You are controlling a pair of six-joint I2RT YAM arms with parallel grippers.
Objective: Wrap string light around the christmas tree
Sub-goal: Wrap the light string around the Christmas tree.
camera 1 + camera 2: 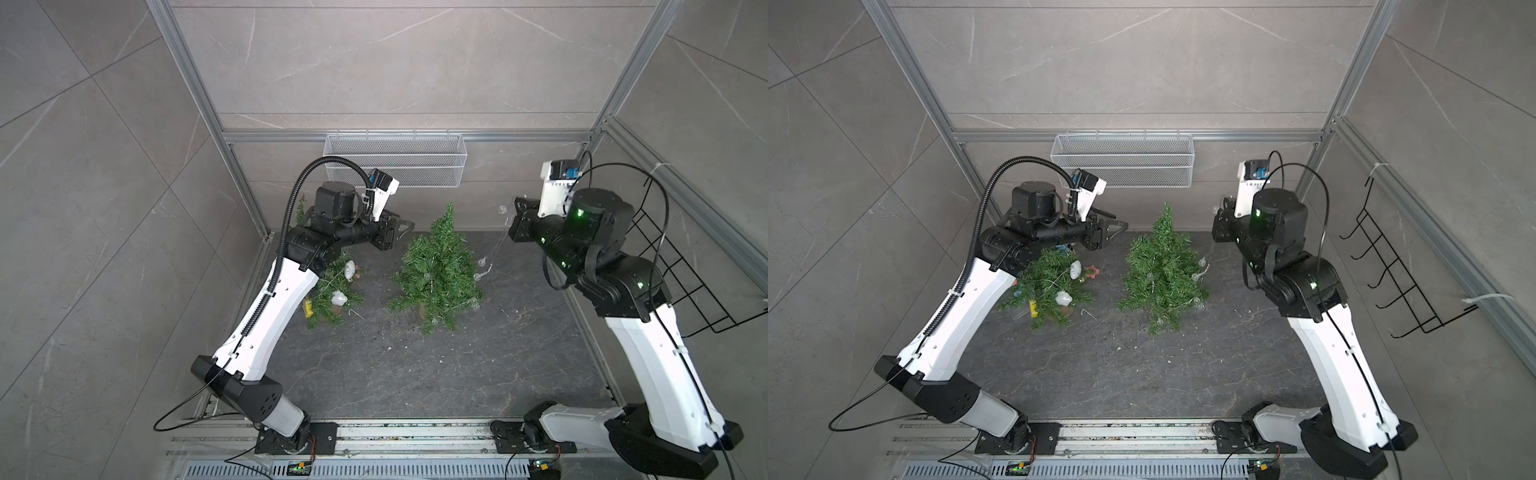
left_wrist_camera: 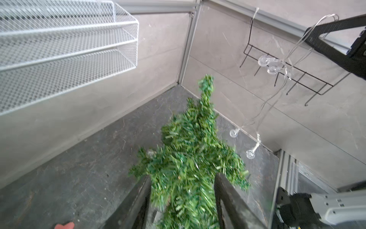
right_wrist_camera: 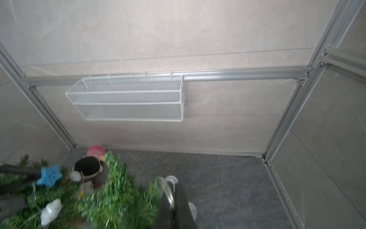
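- The right pincer (image 3: 174,200) is clenched on the string light (image 2: 263,60), with the clear wire looped over its fingers. It hangs high at about 2 o'clock from the christmas tree (image 1: 436,274), probably so the slack stays clear of the branches and can be led round.
- The left pincer (image 2: 182,176) is released and empty, its jaws apart. It sits at about 10 o'clock from the tree's upper half, near the foliage but gripping none. It looks placed to receive the strand as it comes round the back.
- From the right pincer the strand drops to the tree's 3 o'clock side, where two bulbs dangle just beside the branches. In both top views more bulbs sit among the lower branches, so the lower turns seem laid and the top looks bare.
- The tree stands upright in the middle of the table (image 1: 415,374).
- A decorated tree (image 1: 332,291) stands at 9 o'clock, partly under the left arm. It carries a blue star (image 3: 49,175) and a white cloud (image 3: 50,212), and the strand does not reach it.
- The white mesh basket (image 1: 395,160) hangs on the back-wall rail at 12 o'clock; nothing shows inside it.
- The black wire rack (image 1: 681,282) is on the side wall at 3 o'clock; nothing hangs from it.
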